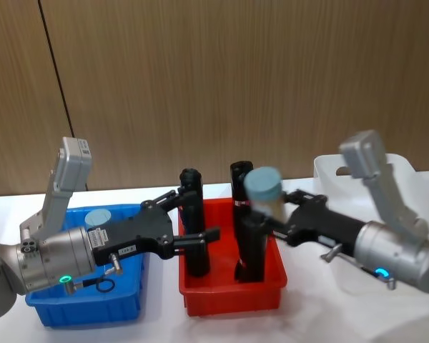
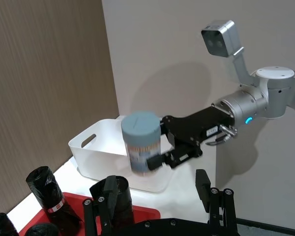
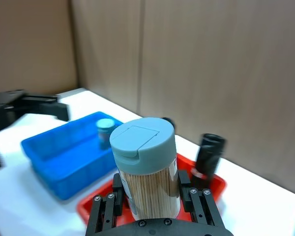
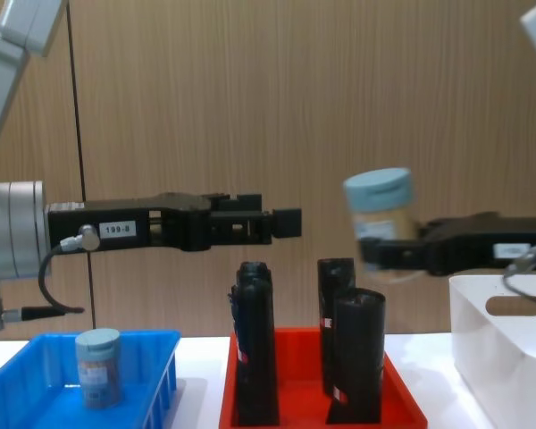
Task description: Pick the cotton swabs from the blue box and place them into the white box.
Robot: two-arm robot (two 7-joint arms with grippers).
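Observation:
My right gripper (image 1: 268, 211) is shut on a tub of cotton swabs (image 1: 263, 189) with a pale grey-blue lid, held upright in the air above the red bin; the same tub (image 3: 146, 167) stands between the fingers (image 3: 199, 204) up close. A second tub of cotton swabs (image 1: 98, 218) stands in the blue box (image 1: 86, 304) at the left. The white box (image 1: 329, 168) sits at the far right, behind my right arm. My left gripper (image 1: 196, 214) hangs open and empty between the blue box and the red bin, level with the held tub (image 4: 380, 214).
A red bin (image 1: 232, 296) stands in the middle between the two boxes, holding tall black wrapped rolls (image 1: 193, 229). One roll (image 1: 247, 229) rises just under the held tub. A wooden wall closes off the back.

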